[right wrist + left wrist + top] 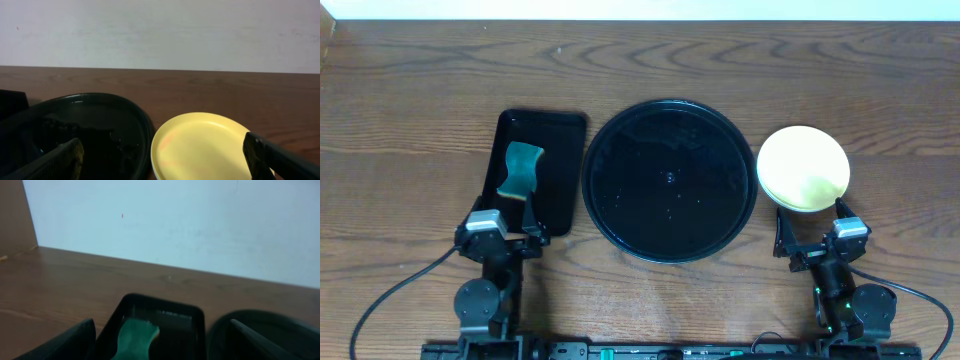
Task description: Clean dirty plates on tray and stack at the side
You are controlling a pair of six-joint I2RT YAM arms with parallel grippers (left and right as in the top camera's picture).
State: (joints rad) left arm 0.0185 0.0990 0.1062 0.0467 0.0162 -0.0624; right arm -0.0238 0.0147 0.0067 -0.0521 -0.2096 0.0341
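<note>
The round black tray (670, 180) lies mid-table with no plate on it; its glossy floor (90, 125) looks wet. To its right, off the tray, rests a pale yellow plate (803, 168), with a faint pinkish smudge on its left side in the right wrist view (205, 145). A pale edge shows under the plate's near side. My right gripper (812, 222) hovers open just short of that plate, empty (165, 165). At the near end of the rectangular tray my left gripper (508, 222) is open and holds nothing (160, 347).
A smaller rectangular black tray (535, 170) lies left of the round one, with a green sponge (520, 170) in it, just beyond my left fingers (75, 340). Brown wooden table all round; a pale wall stands behind the far edge.
</note>
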